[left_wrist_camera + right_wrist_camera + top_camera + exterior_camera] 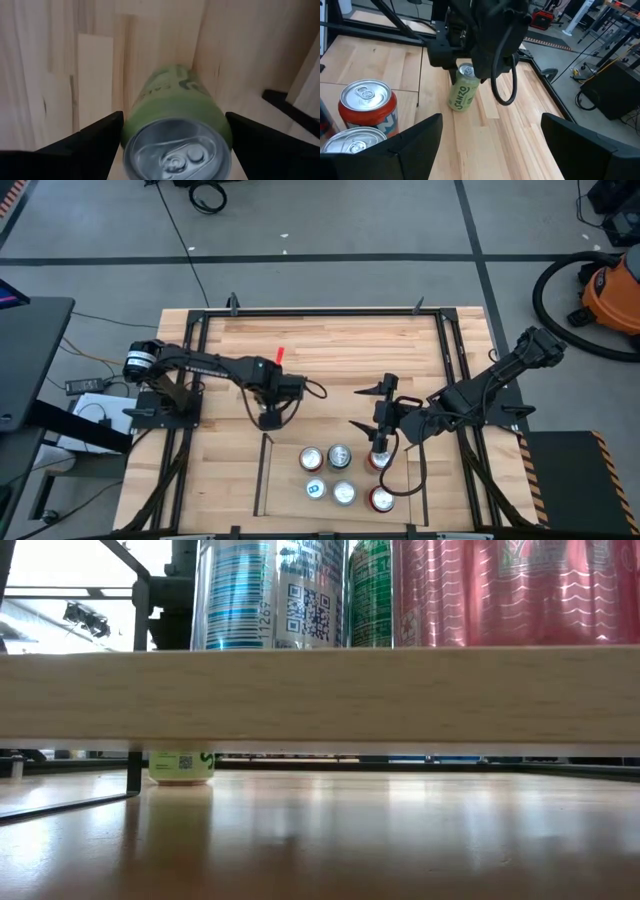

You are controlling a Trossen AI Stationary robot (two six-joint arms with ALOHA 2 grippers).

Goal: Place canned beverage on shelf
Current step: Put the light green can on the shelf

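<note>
A green can (175,105) stands on the tabletop to the left of the shelf, and it also shows in the right wrist view (461,95). My left gripper (268,418) is shut on it. The shelf (285,505), a small light-wood board with thin black rails, lies at the table's near middle and carries several upright cans (340,457). My right gripper (380,442) hovers open and empty over the shelf's right part, above a red can (378,461). My left gripper pinches the green can's side wall just below its top rim (131,131) between its two fingers, one on each side. The fingers come from above, pointing down. The can is about upright, and its base (181,776) is at the tabletop in the low view.
The shelf's front edge (320,695) fills the low view, with blue-white (270,595), green (368,595) and pink cans (510,590) on top. Two cans (367,102) sit near my right gripper. A small red object (280,355) lies farther back. A black frame (320,311) rims the table.
</note>
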